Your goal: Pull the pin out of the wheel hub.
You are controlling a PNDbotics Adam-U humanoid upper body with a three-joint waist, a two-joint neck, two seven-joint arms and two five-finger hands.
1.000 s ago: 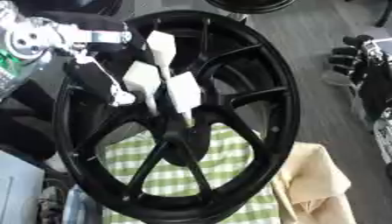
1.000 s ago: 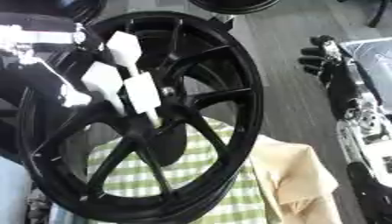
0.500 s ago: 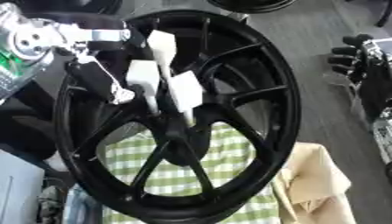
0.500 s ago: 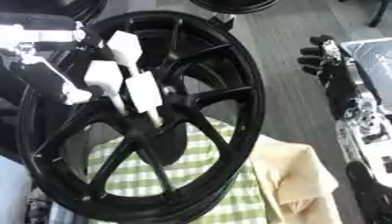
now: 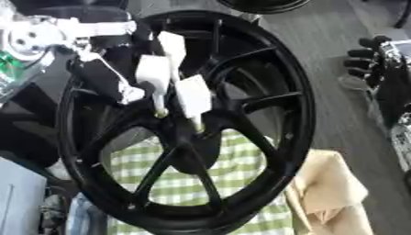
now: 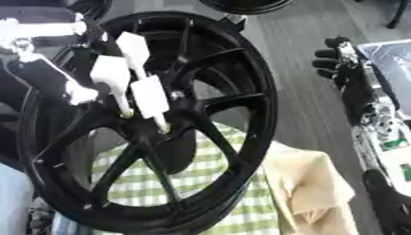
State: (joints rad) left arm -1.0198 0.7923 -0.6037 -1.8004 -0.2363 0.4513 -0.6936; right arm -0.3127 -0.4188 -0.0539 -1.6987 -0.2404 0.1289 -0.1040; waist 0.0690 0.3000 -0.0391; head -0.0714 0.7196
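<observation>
Grey floor fills the far part of our view, and under the wheel (image 5: pixel 265 114) lies a green and white checked cloth (image 5: pixel 241 160), with a beige cloth (image 5: pixel 337 193) just beside it on our right. We do not see a bare worktop surface.

We see the wheel as a black rim with spokes that meet at the hub (image 5: pixel 189 137), and it stands tilted over the checked cloth. A second dark round object (image 5: pixel 257 4) shows partly at the top edge.

Our left hand (image 5: pixel 164 80) comes in from the upper left. Its black and silver fingers reach right toward a white block-headed pin and are bent, not straight. Their tips are very near the hub, over the spokes. The pin's thin pale rod (image 5: pixel 159 106) shows beside the fingers and points down. We cannot tell if the fingers pinch anything, because the place is too small and unclear.

Our right hand (image 6: pixel 337 59) shows at the right edge, well apart from the wheel. It is black, its fingers are relaxed, and it holds nothing.
</observation>
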